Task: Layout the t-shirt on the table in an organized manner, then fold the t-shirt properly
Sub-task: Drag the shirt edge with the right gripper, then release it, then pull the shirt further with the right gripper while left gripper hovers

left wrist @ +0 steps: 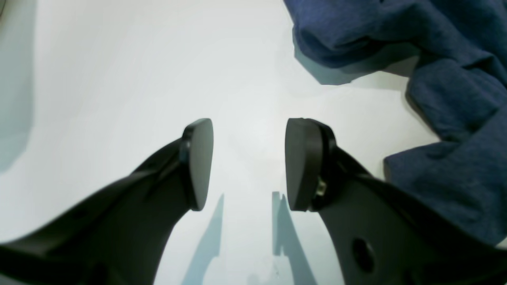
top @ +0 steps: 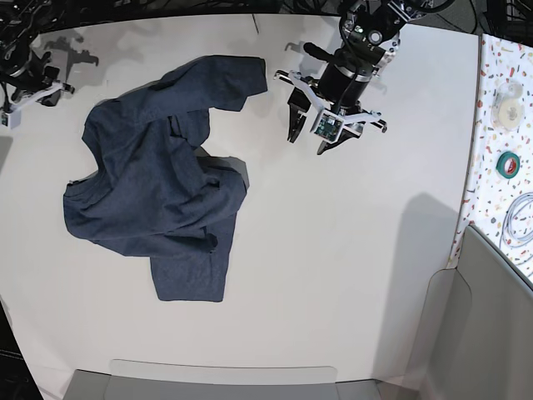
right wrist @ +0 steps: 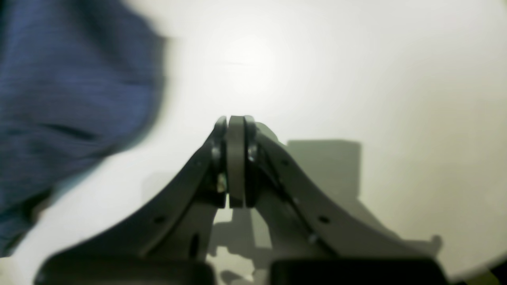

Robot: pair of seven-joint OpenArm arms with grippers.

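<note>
Base view shows the t-shirt (top: 158, 200) lying crumpled on the left half of the table (top: 333, 275), closer to the left edge than to the right one. It is bunched and folded over itself: one part reaches up toward the far edge, and another flap points down toward the near edge. No lettering can be seen on the cloth.

The left gripper (top: 306, 137) hangs over the table just to the right of the shirt's upper part, near the far edge, not touching the cloth. From the left wrist view its jaws stand partly open with only bare white table between the two dark pads (left wrist: 200, 162), and the blue cloth sits off to the upper right of them, apart from the fingers.

The right gripper (top: 33, 87) is at the far left corner of the table, just beyond the shirt's upper left part. The right wrist view shows its jaws pressed together with nothing between them, above bare table, while the shirt fills the left side of that blurred picture.

A speckled strip (top: 500, 125) runs along the right edge and carries a roll of green tape (top: 509, 162) and a coil of white cable (top: 520, 218).
</note>
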